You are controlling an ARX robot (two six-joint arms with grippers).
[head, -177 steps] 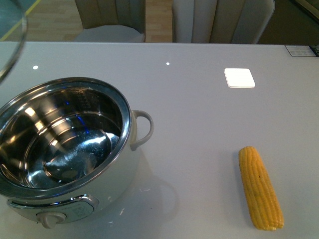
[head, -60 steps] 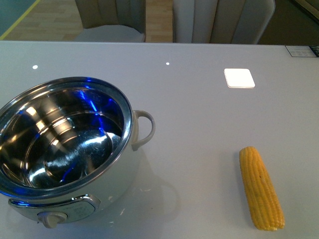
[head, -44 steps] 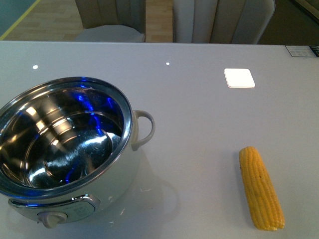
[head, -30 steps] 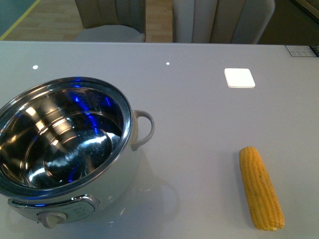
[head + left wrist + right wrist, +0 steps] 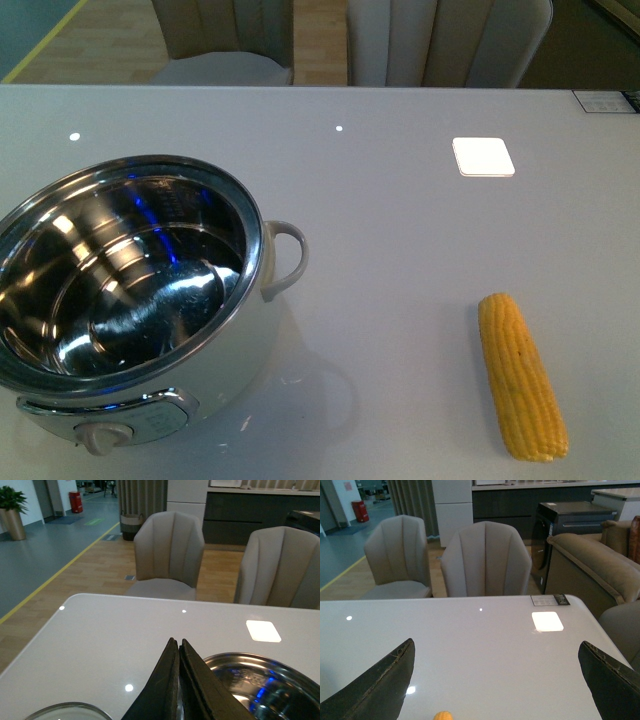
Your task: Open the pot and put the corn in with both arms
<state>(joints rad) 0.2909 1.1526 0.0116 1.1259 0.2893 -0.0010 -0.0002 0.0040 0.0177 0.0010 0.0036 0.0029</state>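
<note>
Pot: the pot (image 5: 232, 370) stands uncovered at the near left of the table (image 5: 400, 230), with its steel bowl empty and its mouth facing up, so the opening step appears done
Lid: a glass lid (image 5: 60, 711), of which only an arc of rim shows in the left wrist view, seems to rest on the table close by the left gripper; it was probably put there to keep the pot's mouth free
Corn: the corn (image 5: 522, 378) lies flat at the near right, well apart from the pot, with its long axis running near to far; it is not yet lifted
Left gripper: the left gripper (image 5: 178, 641) has its jaws pressed together on nothing and is poised over the table, with the pot's rim just beside it
Right gripper: the right gripper (image 5: 496, 642) has its jaws spread wide and the corn's tip shows between them, a stance that suits coming down astride the cob
Open room: bare table lies between corn and pot, and only the pot's side handle (image 5: 290, 255) juts toward that path
Edges: the far table edge runs in front of two chairs (image 5: 440, 40); the near edge by the corn is out of view; the pot's rim stands higher than the cob, so the carry will likely need to rise over it
</note>
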